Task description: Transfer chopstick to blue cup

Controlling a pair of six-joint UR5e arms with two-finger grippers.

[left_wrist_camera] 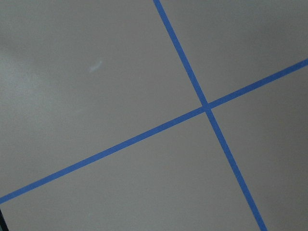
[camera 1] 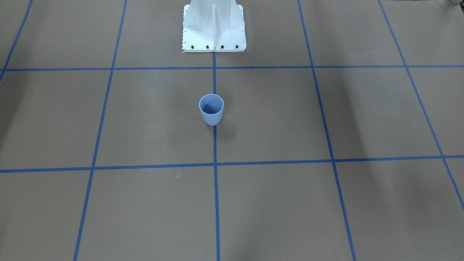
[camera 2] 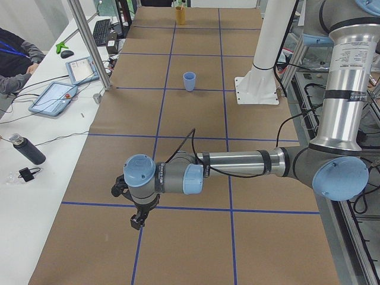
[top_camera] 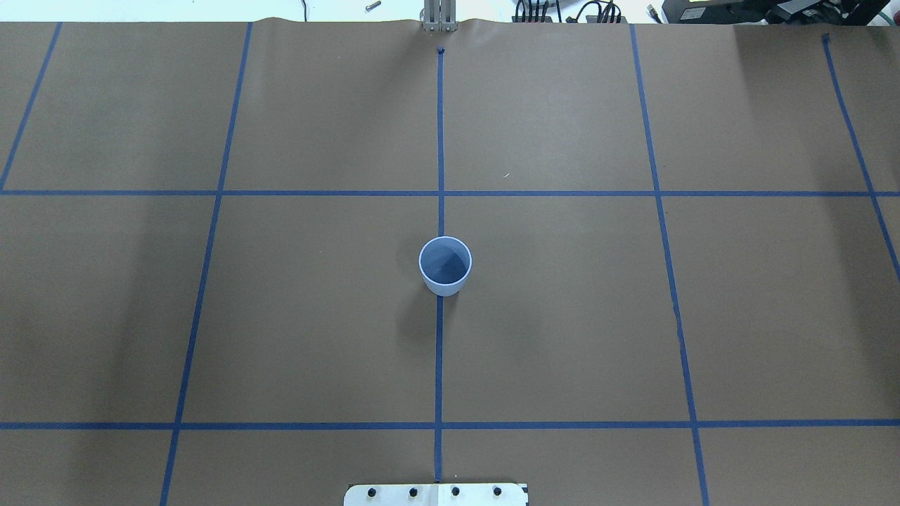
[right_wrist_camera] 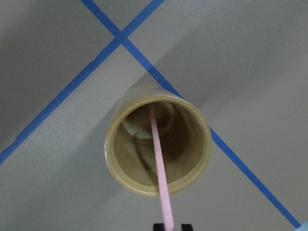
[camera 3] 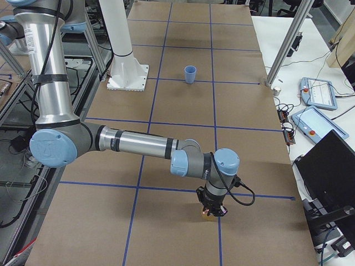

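My right end effector [right_wrist_camera: 172, 227] hangs directly over a tan cup [right_wrist_camera: 192, 149] at the far right end of the counter [top_camera: 562, 316]. The chopstick [right_wrist_camera: 159, 159] stands in that cup, leaning, with its foot on the bottom and its upper end rising between my two fingertips. Only the very tips show at the lower edge of my wrist view, and they have not yet closed on the stick but are still closing on either side of it. The blue cup [top_camera: 445, 266] is upright and empty on the centre tape line in the middle of the counter, well apart from the tan cup. My left end effector [camera 2: 138, 221] hovers over bare counter at the left end, and I cannot tell its state. I judge this to be the pick-up, at the very start of the task. Next I need a firm pinch on the stick, then a straight lift until its foot clears the tan rim before I carry it left to the blue cup.
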